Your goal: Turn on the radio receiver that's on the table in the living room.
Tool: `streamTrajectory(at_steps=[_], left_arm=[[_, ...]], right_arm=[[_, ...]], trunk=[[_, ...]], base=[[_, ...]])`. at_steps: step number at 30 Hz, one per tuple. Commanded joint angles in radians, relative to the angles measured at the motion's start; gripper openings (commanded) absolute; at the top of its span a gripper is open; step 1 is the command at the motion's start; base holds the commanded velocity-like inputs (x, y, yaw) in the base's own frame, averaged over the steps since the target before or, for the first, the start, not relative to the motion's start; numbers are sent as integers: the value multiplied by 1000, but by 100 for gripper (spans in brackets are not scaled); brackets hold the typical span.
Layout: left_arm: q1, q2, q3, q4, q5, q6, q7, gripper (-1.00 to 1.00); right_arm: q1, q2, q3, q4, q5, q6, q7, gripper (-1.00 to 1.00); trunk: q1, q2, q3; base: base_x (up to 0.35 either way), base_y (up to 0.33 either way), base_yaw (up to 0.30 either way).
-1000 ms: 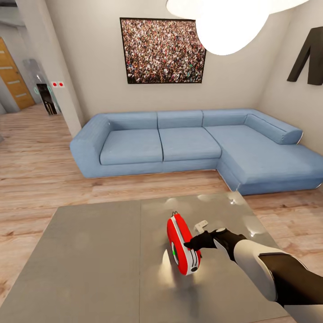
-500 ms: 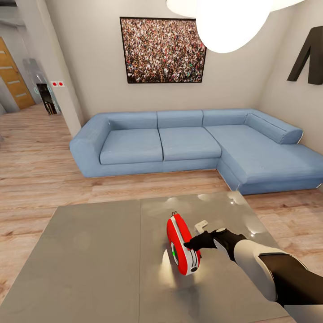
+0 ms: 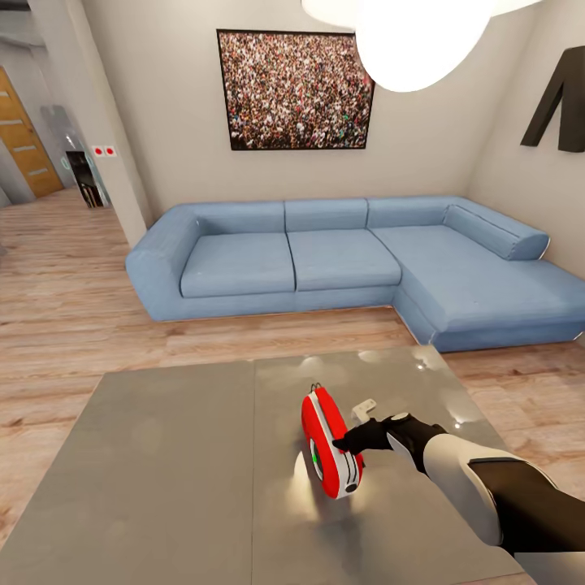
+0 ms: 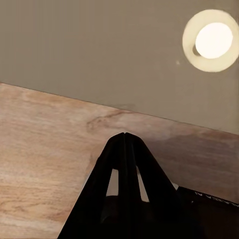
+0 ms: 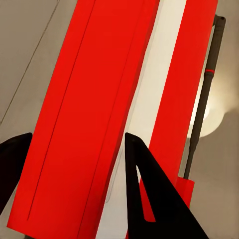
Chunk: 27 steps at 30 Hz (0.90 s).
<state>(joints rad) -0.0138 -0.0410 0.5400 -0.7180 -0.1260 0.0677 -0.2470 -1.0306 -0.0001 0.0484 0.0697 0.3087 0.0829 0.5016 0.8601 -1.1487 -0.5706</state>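
The red radio receiver stands on edge on the grey glossy table, right of its seam, with a small green spot on its face. My right gripper rests against its white side band. In the right wrist view the gripper is open, its black fingers spread across the radio's red body, and the thin handle runs alongside. My left gripper is shut, its fingers pressed together, hanging over the wood floor beside the table's edge.
A blue L-shaped sofa stands beyond the table under a crowd picture. A big pendant lamp hangs overhead. Light wood floor surrounds the table. A small white part of my wrist shows just behind the right gripper.
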Motion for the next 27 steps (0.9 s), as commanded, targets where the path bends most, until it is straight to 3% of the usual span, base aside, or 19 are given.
streamTrajectory(at_steps=[1, 13, 27], left_arm=[[0, 0, 0, 0, 0, 0, 0, -100], [0, 0, 0, 0, 0, 0, 0, -100], [0, -1, 0, 0, -1, 1, 0, -100]], right_arm=[[0, 0, -7, -1, -2, 0, 0, -100], [0, 0, -7, -1, -2, 0, 0, -100], [0, 0, -7, -1, -2, 0, 1, -100]], trunk=[[4, -7, -3], [50, -91, -41], [50, -91, -41]], base=[[0, 0, 0], [0, 0, 0], [0, 0, 0]])
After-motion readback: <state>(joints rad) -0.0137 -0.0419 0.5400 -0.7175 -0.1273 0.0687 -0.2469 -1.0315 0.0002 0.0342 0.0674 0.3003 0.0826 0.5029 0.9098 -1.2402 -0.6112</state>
